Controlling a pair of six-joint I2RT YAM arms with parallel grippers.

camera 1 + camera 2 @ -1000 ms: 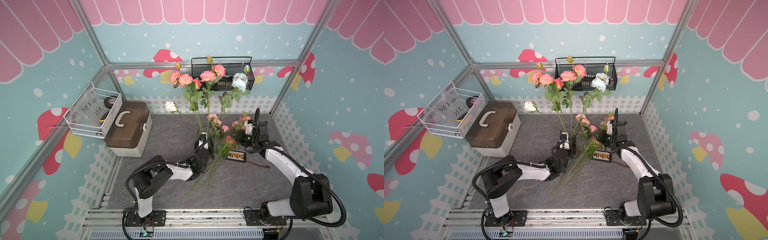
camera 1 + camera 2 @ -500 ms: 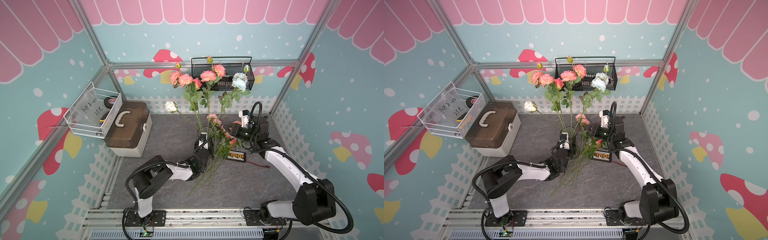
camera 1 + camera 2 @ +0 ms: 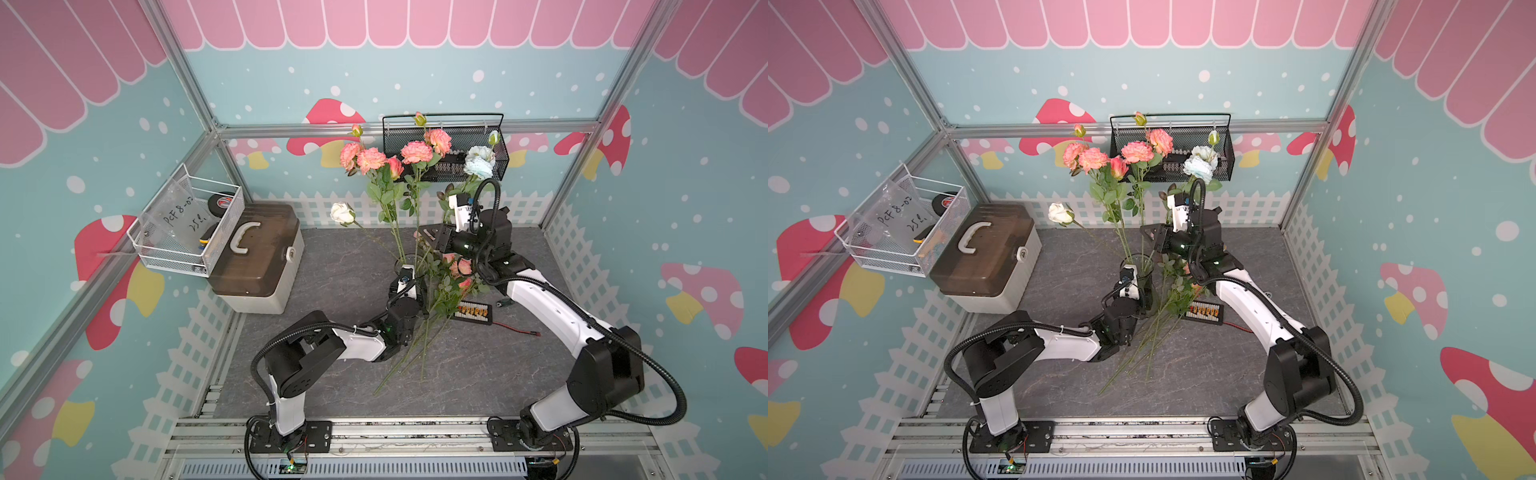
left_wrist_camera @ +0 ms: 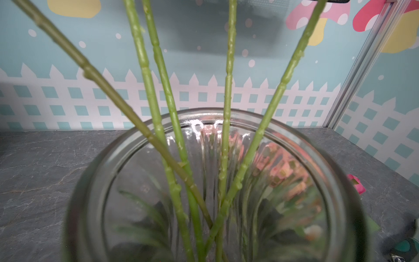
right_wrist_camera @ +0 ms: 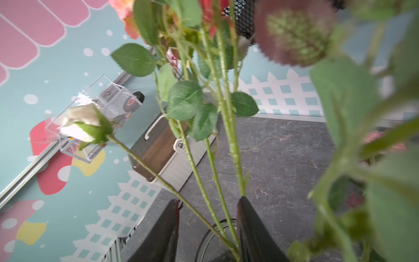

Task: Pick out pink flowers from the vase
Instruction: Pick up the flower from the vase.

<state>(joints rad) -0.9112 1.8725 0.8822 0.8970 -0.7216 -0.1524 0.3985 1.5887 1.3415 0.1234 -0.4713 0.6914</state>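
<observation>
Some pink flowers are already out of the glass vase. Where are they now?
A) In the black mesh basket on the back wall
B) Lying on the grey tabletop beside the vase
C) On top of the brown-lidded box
B: the loose pink flowers lie with their long stems flat on the grey tabletop, right next to the vase.

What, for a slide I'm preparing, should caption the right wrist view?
Open right gripper straddles green stems near the rim of the vase; white rose leans aside, pink flowers higher up.
</observation>
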